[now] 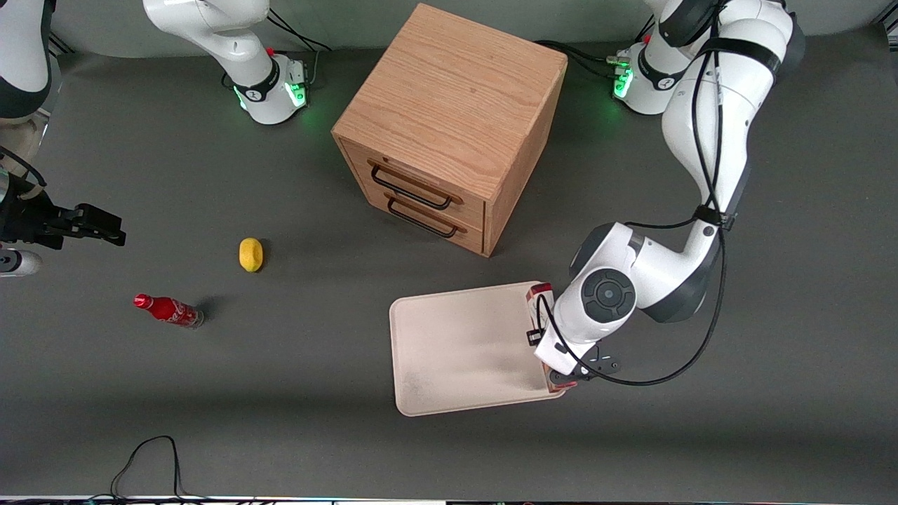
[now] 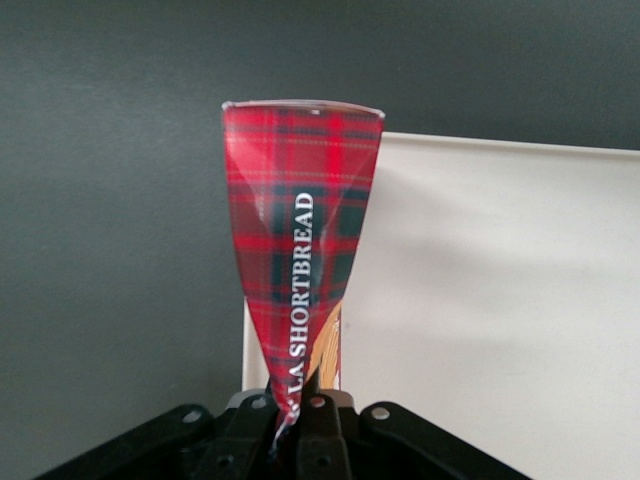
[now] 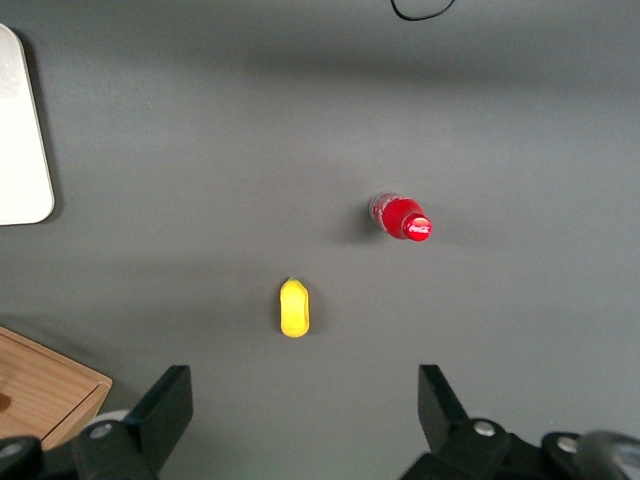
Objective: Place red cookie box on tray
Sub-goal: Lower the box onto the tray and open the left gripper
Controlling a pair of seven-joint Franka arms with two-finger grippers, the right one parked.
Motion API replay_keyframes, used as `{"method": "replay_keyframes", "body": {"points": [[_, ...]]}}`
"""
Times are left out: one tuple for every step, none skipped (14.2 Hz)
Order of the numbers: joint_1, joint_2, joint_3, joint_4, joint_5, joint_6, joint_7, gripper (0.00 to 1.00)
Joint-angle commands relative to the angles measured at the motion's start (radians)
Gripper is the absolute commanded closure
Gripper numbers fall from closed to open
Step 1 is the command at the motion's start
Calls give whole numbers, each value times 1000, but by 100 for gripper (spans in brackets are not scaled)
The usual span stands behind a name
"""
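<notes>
From the front I am seeing only two red ends of the cookie box (image 1: 540, 292) poking out from under the working arm's wrist, along the tray (image 1: 456, 347) edge nearest that arm. The wrist camera is giving me what the front cannot: the gripper (image 2: 298, 425) is pinching the box around its middle, tartan side up, with "SHORTBREAD" lettering running lengthwise. The box's long axis is running along that tray edge, pointing away from the front camera toward the wooden cabinet (image 1: 449, 126). I cannot tell whether it is resting on the tray or held above it. The soda bottle (image 1: 168, 310) and yellow lemon (image 1: 250, 254) are sitting toward the parked arm's end.
</notes>
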Motion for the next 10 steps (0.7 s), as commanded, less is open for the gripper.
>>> {"method": "replay_keyframes", "body": {"points": [[-13, -1, 13, -19, 17, 28, -27, 100], [-13, 1, 15, -19, 19, 28, -24, 100], [-11, 4, 15, -25, 19, 28, -24, 100], [-11, 5, 16, -27, 21, 31, -22, 100], [-11, 5, 16, -33, 22, 39, -22, 100], [-9, 5, 16, -36, 22, 45, -22, 100], [-9, 5, 16, -41, 22, 57, -22, 100], [-8, 5, 16, -42, 22, 62, -21, 100], [-5, 5, 16, -42, 21, 63, -20, 100], [-5, 7, 16, -42, 18, 63, -24, 100]]}}
